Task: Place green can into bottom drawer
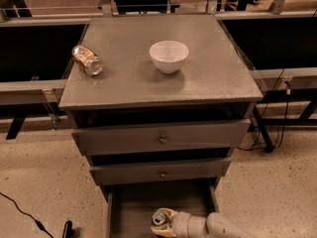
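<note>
The bottom drawer (133, 202) is pulled open at the foot of the grey cabinet, its grey floor showing. My gripper (166, 221) reaches in from the lower right, low over the drawer's front part, and is closed around the green can (159, 218), which stands upright with its silver top and pull tab showing. Most of the can's body is hidden by the gripper and the frame's lower edge.
On the cabinet top lie an orange-tan can (87, 60) on its side at the left and a white bowl (169, 55) near the middle. The two upper drawers (161, 138) with brass knobs are shut. A black cable (25, 214) runs over the floor at the lower left.
</note>
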Available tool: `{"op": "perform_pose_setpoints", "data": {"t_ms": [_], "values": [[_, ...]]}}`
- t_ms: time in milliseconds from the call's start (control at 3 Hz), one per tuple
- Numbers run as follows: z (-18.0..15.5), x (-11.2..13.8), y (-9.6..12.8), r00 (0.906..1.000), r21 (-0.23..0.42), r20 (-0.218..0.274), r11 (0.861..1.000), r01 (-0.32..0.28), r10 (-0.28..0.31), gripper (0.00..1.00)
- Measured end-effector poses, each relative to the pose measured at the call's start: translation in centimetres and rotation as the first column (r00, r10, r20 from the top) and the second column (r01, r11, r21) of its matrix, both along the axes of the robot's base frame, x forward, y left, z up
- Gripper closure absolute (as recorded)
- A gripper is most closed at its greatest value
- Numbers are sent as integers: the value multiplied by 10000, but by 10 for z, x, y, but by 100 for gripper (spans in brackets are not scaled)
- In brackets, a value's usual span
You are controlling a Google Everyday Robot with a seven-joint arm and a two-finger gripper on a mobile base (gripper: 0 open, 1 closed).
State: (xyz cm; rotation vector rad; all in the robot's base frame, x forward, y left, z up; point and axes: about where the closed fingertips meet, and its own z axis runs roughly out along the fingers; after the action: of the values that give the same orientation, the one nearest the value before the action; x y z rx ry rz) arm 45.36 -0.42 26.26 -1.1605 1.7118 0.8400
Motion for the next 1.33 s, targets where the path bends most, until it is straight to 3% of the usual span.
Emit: {"op": "perform_pose_setpoints", "data": {"t_ms": [333,667,1000,1333], "values": [[0,24,-24,9938,462,1101,9989,116,-166,100],[-34,30,-17,9937,1280,1070,9907,-471,335,100],[-56,44,-19,9940,1176,973,9911,-616,503,83],[-57,50,-22,9939,1111,1011,9923,-546,433,59]]}}
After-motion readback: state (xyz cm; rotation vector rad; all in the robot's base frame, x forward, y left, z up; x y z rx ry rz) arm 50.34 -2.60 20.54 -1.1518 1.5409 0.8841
